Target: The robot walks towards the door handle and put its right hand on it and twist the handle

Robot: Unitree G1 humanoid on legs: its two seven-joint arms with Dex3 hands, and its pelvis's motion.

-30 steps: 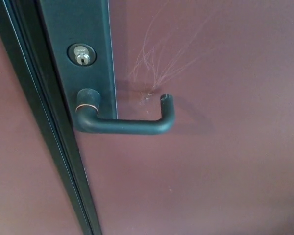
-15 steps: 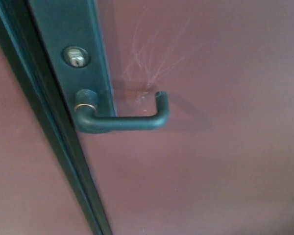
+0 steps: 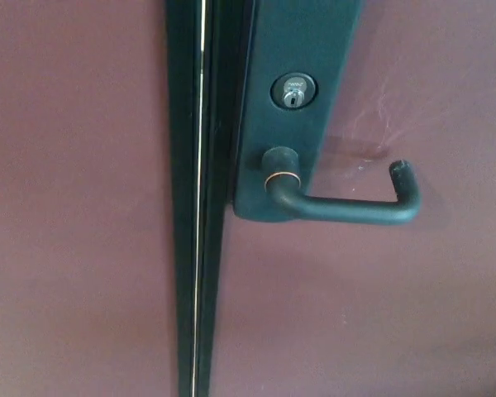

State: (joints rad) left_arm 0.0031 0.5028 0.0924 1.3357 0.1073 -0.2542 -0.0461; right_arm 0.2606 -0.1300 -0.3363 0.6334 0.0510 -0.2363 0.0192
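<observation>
Rightward now – camera shifted – matte, L-bent door handle.

I see the door handle, a dark matte lever with a copper-coloured ring at its collar. It sits level, reaching right from the dark lock plate across the maroon door, its tip bent back toward the door. Nothing touches it.

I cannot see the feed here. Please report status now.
Both hands out of view. Door handle level, untouched, below keyhole. Nothing in the way.
</observation>
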